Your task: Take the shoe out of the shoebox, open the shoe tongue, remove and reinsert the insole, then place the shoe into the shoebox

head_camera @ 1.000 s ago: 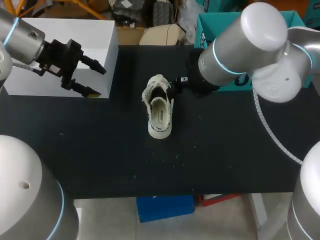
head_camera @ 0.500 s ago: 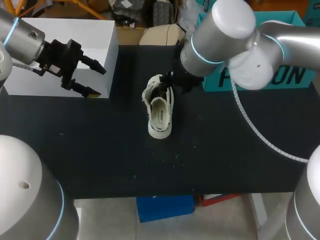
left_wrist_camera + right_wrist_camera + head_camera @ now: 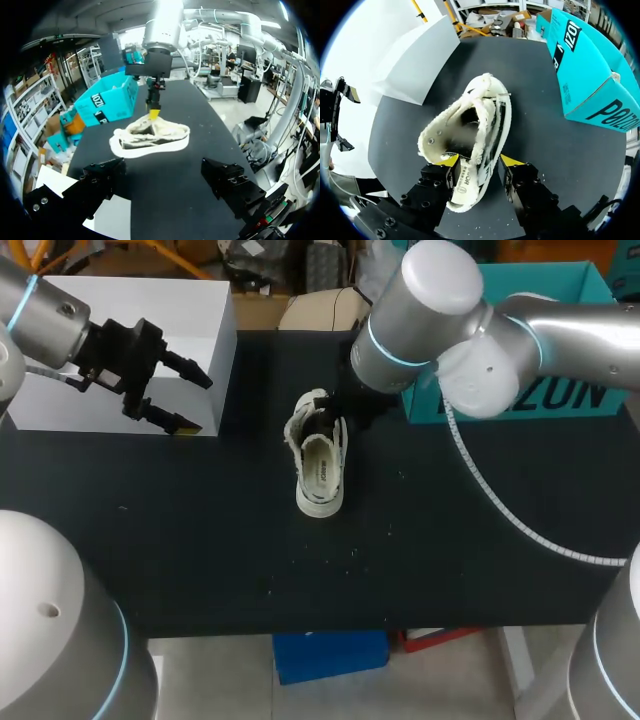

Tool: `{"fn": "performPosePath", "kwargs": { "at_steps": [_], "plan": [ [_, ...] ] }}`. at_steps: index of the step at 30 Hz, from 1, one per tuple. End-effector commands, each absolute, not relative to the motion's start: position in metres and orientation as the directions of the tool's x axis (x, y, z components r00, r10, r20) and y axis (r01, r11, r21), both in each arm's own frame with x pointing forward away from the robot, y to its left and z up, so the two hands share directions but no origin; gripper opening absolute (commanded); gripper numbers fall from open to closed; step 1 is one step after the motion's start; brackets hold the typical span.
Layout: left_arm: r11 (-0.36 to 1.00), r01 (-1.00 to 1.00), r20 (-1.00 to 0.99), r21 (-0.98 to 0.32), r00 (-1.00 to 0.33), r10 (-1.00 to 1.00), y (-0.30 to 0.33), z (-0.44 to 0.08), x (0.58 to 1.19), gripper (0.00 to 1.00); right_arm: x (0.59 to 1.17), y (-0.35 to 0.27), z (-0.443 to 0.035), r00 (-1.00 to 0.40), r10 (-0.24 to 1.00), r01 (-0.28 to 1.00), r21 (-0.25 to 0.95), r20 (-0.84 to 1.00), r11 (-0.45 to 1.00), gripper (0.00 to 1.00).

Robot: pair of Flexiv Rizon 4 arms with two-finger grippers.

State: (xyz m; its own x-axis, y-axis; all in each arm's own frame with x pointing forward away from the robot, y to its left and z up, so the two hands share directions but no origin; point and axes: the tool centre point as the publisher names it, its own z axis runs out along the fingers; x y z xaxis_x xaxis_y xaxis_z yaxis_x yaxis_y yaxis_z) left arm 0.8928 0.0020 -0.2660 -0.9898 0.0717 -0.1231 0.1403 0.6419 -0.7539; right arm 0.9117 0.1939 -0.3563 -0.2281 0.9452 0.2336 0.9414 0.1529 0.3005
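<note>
The cream shoe (image 3: pixel 320 475) lies on the black table, opening upward, with its printed insole showing. My right gripper (image 3: pixel 331 421) comes down on it from above. In the right wrist view its yellow fingertips (image 3: pixel 451 160) are still closing at the shoe (image 3: pixel 470 120), so it is not yet shut on the shoe. The left wrist view shows the same gripper (image 3: pixel 153 114) touching the shoe's (image 3: pixel 150 140) upper rim. My left gripper (image 3: pixel 196 403) hangs open and empty, well left of the shoe, in front of the white box. The teal shoebox (image 3: pixel 560 390) stands at the back right.
A white box (image 3: pixel 150 310) fills the back left corner, just behind my left gripper. The teal shoebox (image 3: pixel 585 75) is close to the right of the shoe's far end. Bare black tabletop (image 3: pixel 450 560) stretches in front of and to the right of the shoe.
My right arm has swung left over the shoe's far end and its fingers are closing in on the shoe. The left arm and the shoe have not moved.
</note>
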Motion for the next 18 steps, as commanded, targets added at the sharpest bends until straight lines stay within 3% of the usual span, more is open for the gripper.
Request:
{"fn": "performPosePath", "kwargs": {
  "at_steps": [1,18],
  "plan": [
    [0.645,0.139,-0.125,-0.752,-0.990,0.068,0.001,-0.267,0.892,1.00,0.918,0.194,-0.368,-0.225,0.945,0.946,0.286,0.238,0.153,0.44],
    [0.645,0.139,-0.125,-0.752,-0.990,0.068,0.001,-0.267,0.892,1.00,0.925,0.191,-0.405,-0.229,0.949,0.958,0.223,0.217,0.180,0.36]
  ]
}}
